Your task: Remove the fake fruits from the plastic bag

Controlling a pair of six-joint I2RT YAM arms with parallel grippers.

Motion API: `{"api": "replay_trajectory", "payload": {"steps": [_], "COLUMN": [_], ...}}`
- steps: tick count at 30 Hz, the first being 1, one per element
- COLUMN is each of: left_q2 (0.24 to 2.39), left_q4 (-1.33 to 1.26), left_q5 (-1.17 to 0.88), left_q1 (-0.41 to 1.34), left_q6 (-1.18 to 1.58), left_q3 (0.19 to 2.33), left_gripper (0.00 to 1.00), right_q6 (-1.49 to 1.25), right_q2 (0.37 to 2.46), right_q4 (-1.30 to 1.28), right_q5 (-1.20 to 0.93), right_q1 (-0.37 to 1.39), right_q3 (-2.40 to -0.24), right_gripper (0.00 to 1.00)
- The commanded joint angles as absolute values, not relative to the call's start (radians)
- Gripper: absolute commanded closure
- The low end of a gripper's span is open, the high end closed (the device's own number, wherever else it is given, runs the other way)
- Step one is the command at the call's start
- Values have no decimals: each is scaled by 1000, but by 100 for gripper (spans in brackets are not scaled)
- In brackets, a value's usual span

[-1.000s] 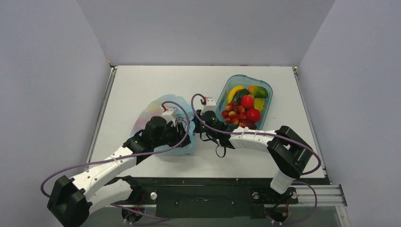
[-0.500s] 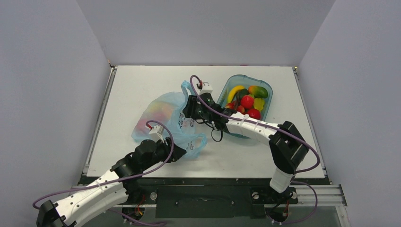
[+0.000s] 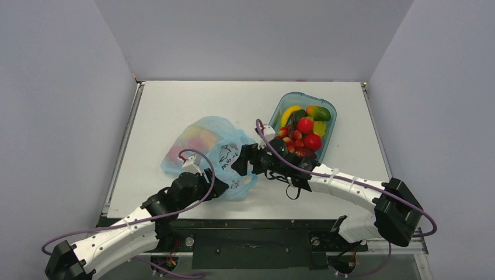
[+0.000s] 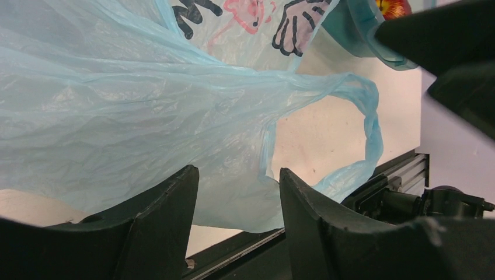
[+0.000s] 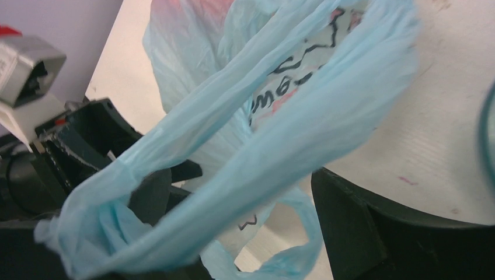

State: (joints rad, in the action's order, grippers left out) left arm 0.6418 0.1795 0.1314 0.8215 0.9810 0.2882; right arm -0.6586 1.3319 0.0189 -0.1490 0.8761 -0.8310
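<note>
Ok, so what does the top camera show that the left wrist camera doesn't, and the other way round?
Only the top view: the whole teal tub piled with fruit, and the fake fruits as coloured blurs through the plastic bag.

Only the left wrist view: the left gripper open, with the bag's crinkled film just beyond it, and a loop handle close up.

Both: the bag, its cartoon print and at least a corner of the tub.
</note>
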Motion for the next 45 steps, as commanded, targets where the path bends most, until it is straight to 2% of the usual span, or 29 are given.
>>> {"api": "replay_trajectory", "payload": {"steps": [1,4,6,7,8,9,10,12,14,15,17,18,20,22,25,29,31,34,38,45], "left_q2": [704,712,687,659,643,610,593,547,517,516,531,557,616,685,789,960,1042,1179,1327,1552], "left_q4": [204,255,338,369,437,469,529,616,711,737,791,815,844,867,891,809,768,724,655,611], "left_q5": [154,138,132,138,141,143,139,142,175,187,211,215,211,212,203,-87,-114,-71,21,371], "left_q1": [817,819,816,816,815,812,811,802,796,795,793,793,791,787,740,486,443,437,455,600], "left_q6": [942,925,919,916,909,904,889,865,852,847,825,808,784,759,713,617,561,480,405,306], "left_q3": [412,446,480,497,528,546,589,665,753,786,871,923,991,1046,1119,1149,1159,1184,1232,1292], "left_gripper": [49,48,48,48,48,47,47,43,42,41,41,41,41,41,41,47,46,39,38,33], "right_q6": [-672,-628,-602,-586,-552,-536,-508,-475,-438,-421,-410,-411,-394,-328,-227,-196,-168,-126,-131,-185], "right_q2": [1386,1428,1441,1441,1437,1423,1417,1394,1366,1347,1320,1303,1300,1323,1349,1372,1388,1412,1384,1262], "right_q4": [195,189,206,238,254,290,307,344,346,339,273,224,183,158,185,255,253,250,295,377], "right_q5": [-79,30,108,142,159,172,169,156,140,142,166,180,129,47,11,-105,-119,-90,25,195], "right_q1": [974,1035,1059,1066,1082,1087,1093,1096,1097,1097,1097,1097,1088,1074,1055,1027,1032,1054,1106,1179], "right_q3": [-824,-852,-846,-824,-812,-787,-775,-739,-728,-726,-738,-748,-755,-768,-759,-732,-735,-731,-681,-564], "right_gripper": [14,15,29,33,42,46,56,67,72,72,64,49,31,26,21,18,18,18,21,19]}}
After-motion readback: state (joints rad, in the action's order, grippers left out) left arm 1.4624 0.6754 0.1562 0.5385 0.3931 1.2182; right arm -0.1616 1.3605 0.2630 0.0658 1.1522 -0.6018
